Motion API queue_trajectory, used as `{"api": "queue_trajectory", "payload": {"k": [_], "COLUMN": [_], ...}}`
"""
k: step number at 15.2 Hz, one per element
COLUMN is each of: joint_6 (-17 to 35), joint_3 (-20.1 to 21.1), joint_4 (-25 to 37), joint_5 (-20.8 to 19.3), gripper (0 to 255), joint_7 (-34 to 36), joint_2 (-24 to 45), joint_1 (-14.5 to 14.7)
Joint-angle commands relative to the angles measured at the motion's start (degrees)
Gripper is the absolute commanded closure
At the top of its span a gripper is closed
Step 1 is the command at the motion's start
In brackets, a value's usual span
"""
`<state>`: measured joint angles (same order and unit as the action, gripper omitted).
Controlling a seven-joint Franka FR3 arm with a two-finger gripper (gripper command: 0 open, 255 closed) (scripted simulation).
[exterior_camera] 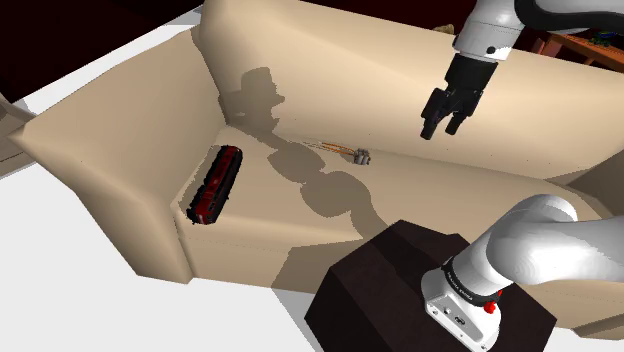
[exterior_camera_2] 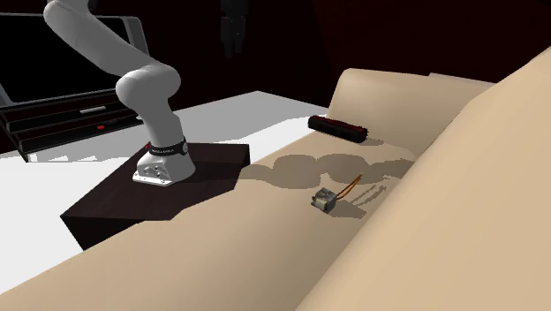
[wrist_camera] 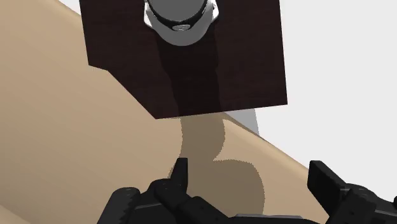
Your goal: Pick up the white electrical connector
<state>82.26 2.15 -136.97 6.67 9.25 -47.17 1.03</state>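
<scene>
Jaws spread wide, empty, hanging above sofa. Step: approach, no contact yet. Connector lies on seat near backrest, approx 8 o'clock from jaws in shoulder view. Next: shift over it, descend, close. Obj looks small, grey, boxy, w/ thin orange wires trailing.
</scene>
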Motion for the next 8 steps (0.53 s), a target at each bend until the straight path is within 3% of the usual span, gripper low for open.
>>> {"api": "queue_trajectory", "payload": {"k": [1,8], "joint_6": [0.0,12.6], "joint_3": [0.0,-6.2], "joint_4": [0.0,-6.0], "joint_5": [0.0,-5.7], "gripper": [0,0], "joint_7": [0.0,-13.3], "joint_2": [0.0,5.6], "joint_1": [0.0,0.2]}}
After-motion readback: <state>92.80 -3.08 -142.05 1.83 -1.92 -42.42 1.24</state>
